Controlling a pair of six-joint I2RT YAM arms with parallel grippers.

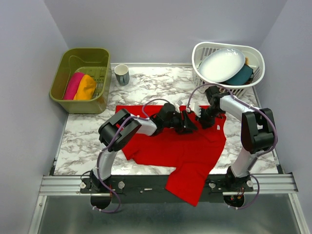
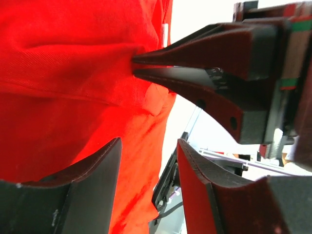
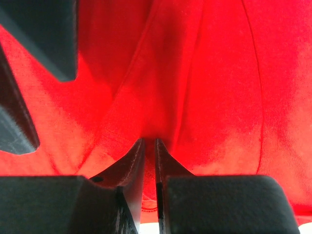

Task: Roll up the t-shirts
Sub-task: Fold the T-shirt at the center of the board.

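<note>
Red t-shirt (image 1: 187, 151) | spread, wrinkled | corner hanging over table (image 1: 146, 85) edge

Overhead view, wrist close-ups sharing red t-shirt (image 1: 190, 146)

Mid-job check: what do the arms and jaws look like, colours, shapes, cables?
The left arm and right arm have pale grey links, bulky black joint housings and purplish cables. The left gripper and right gripper have black, wedge-shaped jaws tapering to thin tips.

Table (image 1: 83, 146) open left, mug (image 1: 121, 74), tub (image 1: 83, 105) (seemingly half-full) rearward
</note>
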